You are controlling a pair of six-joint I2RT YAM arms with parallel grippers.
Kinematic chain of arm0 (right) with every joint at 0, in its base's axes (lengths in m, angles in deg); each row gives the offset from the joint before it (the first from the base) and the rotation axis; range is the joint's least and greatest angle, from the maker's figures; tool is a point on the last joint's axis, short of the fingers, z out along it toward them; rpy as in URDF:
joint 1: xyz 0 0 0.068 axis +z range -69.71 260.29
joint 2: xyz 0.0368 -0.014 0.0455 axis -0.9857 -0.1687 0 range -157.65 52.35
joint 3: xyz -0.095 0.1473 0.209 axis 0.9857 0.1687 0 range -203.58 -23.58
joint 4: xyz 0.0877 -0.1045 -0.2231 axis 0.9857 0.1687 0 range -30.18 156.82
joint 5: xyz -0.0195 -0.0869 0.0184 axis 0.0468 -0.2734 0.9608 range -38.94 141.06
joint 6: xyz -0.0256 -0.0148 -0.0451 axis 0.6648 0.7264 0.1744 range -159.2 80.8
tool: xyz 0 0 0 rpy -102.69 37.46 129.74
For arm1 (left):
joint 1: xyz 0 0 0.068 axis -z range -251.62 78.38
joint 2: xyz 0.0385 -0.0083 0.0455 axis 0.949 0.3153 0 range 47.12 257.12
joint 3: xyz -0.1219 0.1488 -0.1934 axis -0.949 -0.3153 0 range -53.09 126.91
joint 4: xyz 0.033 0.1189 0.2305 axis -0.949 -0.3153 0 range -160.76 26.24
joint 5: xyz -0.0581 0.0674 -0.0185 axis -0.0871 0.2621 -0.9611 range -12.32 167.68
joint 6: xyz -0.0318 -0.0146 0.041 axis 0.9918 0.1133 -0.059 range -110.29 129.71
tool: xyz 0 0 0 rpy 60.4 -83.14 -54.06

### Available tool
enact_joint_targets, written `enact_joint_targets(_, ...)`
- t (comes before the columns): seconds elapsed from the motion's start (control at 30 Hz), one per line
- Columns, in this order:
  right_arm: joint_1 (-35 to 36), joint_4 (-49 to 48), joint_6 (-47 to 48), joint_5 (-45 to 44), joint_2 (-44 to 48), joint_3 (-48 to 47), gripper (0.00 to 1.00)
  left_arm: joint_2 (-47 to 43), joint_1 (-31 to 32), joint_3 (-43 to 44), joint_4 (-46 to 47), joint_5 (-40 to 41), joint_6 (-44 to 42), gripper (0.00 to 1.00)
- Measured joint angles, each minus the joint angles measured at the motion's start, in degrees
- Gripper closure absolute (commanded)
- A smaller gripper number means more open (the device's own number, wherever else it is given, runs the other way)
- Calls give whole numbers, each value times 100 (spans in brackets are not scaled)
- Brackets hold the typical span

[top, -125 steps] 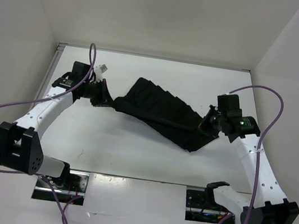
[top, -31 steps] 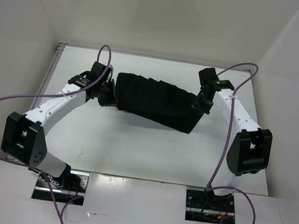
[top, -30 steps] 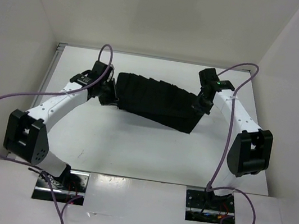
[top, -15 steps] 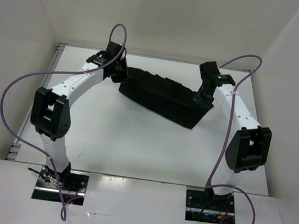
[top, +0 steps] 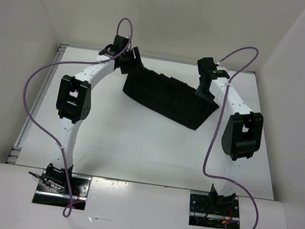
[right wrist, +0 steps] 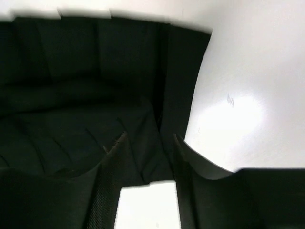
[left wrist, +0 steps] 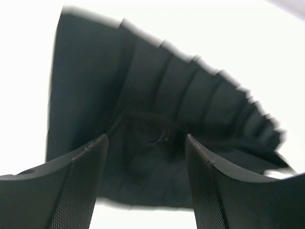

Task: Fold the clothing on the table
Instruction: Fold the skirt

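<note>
White table point(top: 136, 141): black clothing point(top: 170, 97) edges blurred in wrist views; left jaws apart, right jaws apart.

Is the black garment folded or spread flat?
Folded, it seems: the clothing lies doubled on the table, a pleated layer over another in the left wrist view.

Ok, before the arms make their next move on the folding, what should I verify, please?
1. Left gripper open: ok, jaws wide apart.
2. Right gripper open: ok, jaws apart with a gap between them.
3. Clothing wholly on the table: ok.
4. Folded edges aligned: cannot tell, black on black, wrist views blurred.
5. Purple cables clear of the clothing: ok.
</note>
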Motion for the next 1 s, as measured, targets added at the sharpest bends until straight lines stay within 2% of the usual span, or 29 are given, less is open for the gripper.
enact_joint_targets(0.13,2,-557,52,-457,66,-170,41,411,-155,1123,52,-321,33,27)
enact_joint_targets(0.27,74,-1073,168,-632,479,-90,38,103,-267,1106,236,-328,-15,26)
enact_joint_targets(0.37,190,-1126,219,-586,892,-48,39,-413,-315,352,527,-476,-81,47)
enact_joint_targets(0.4,223,-1165,221,-516,1003,-7,39,-629,-323,-50,667,-518,-120,60)
enact_joint_targets(0.43,258,-1204,214,-435,1102,85,40,-850,-326,-487,765,-549,-175,84)
enact_joint_targets(0.5,310,-1255,214,-203,1231,372,49,-1075,-310,-1091,874,-575,-212,100)
enact_joint_targets(0.53,330,-1333,199,-76,1250,566,55,-1108,-295,-1327,955,-588,-269,100)
enact_joint_targets(0.57,352,-1375,197,61,1241,763,67,-1104,-275,-1491,966,-592,-315,100)
enact_joint_targets(0.67,400,-1403,144,501,1010,1137,84,-787,-216,-1563,885,-619,-409,100)
enact_joint_targets(0.83,426,-1497,92,992,240,1056,88,28,-76,-1029,769,-616,-492,100)
enact_joint_targets(1.0,452,-1467,59,1233,-472,756,89,271,24,-868,621,-352,-481,100)
